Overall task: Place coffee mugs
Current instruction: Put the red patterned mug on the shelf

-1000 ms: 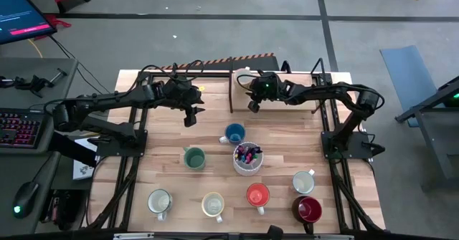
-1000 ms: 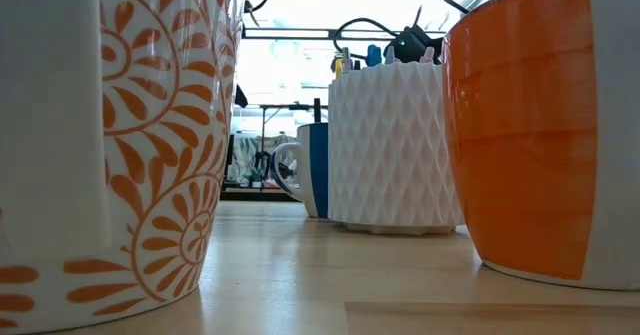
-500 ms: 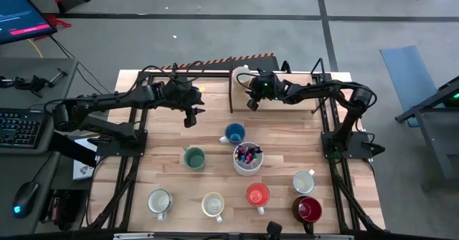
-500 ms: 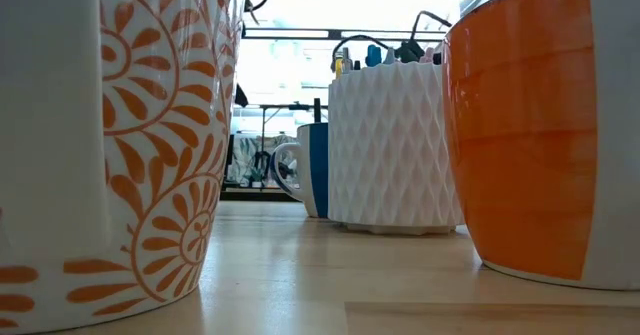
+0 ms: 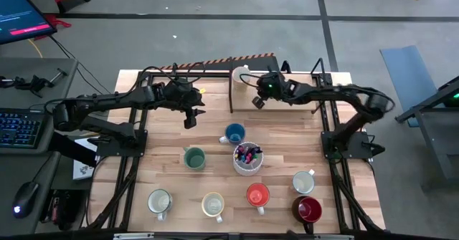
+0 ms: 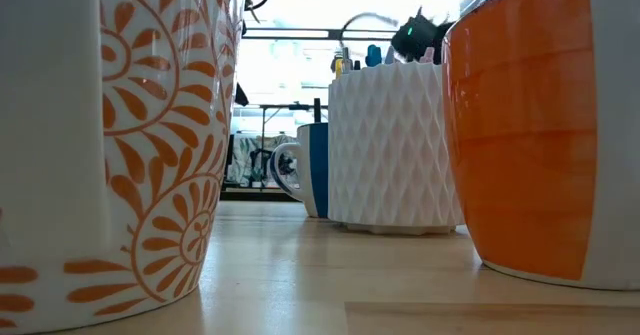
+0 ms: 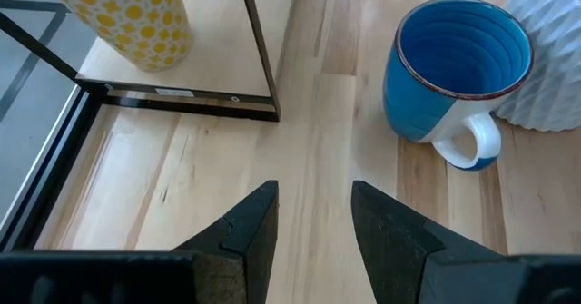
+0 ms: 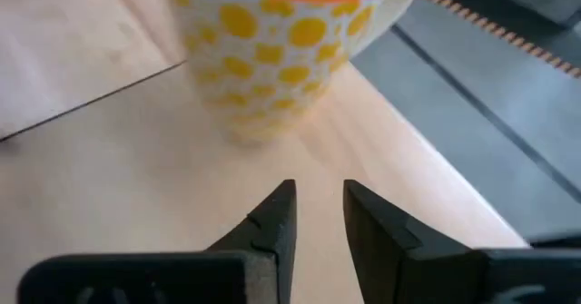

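near the yellow-dotted mug (image 8: 283,50), right gripper (image 8: 316,215) jaws slightly parted, empty; left gripper (image 7: 313,215) likewise.

Eight mugs (image 5: 234,133) on wooden table (image 5: 280,125)

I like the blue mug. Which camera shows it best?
The left wrist view: the blue mug fills much of the picture, showing its open top and white handle. The high view shows it small, from above. The low view shows only a slice beside the white pen cup. The right wrist view misses it.
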Controlling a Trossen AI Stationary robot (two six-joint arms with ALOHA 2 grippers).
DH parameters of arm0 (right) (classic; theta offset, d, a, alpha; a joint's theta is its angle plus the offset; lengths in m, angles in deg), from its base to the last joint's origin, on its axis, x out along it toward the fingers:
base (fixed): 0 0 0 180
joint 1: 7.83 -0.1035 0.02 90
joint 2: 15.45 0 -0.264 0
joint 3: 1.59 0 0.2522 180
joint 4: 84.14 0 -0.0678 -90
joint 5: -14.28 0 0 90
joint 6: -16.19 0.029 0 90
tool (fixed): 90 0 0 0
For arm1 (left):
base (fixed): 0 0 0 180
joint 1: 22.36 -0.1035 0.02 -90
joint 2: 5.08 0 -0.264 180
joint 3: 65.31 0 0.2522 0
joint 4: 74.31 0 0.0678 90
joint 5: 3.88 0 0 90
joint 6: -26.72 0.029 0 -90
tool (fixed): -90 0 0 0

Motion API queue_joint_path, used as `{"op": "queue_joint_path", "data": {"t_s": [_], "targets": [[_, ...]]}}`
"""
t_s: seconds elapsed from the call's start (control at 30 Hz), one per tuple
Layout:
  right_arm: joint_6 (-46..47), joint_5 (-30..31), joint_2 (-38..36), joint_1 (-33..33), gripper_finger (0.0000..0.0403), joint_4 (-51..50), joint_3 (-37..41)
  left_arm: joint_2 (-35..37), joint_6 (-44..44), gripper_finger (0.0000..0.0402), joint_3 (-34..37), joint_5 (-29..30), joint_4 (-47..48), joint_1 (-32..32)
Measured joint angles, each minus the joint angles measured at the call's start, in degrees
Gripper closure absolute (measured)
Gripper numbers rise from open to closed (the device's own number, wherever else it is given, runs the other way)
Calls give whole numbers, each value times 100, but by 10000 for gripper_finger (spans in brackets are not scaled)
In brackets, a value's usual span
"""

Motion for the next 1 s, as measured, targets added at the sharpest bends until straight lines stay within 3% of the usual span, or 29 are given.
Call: {"op": "queue_joint_path", "data": {"t_s": [0.23, 0.4, 0.57, 0.73, 1.0], "targets": [[649, -398, -1611, -777, 327, -1944, 0, 2, -610, 271, -2, -73, 558, 69], [1348, -519, -2311, -1428, 327, -3151, 0, 2, -1427, 271, -57, -131, 1404, 649], [1775, -110, -2607, -1998, 327, -3932, 0, 0, -1919, 271, -476, -135, 2015, 1604], [2135, -104, -2636, -2411, 327, -4361, 0, 4, -2403, 271, -748, 36, 2222, 2473], [3110, -850, -2638, -3217, 327, -5194, 0, 4, -2901, 271, -752, 1063, 2240, 3311]]}}
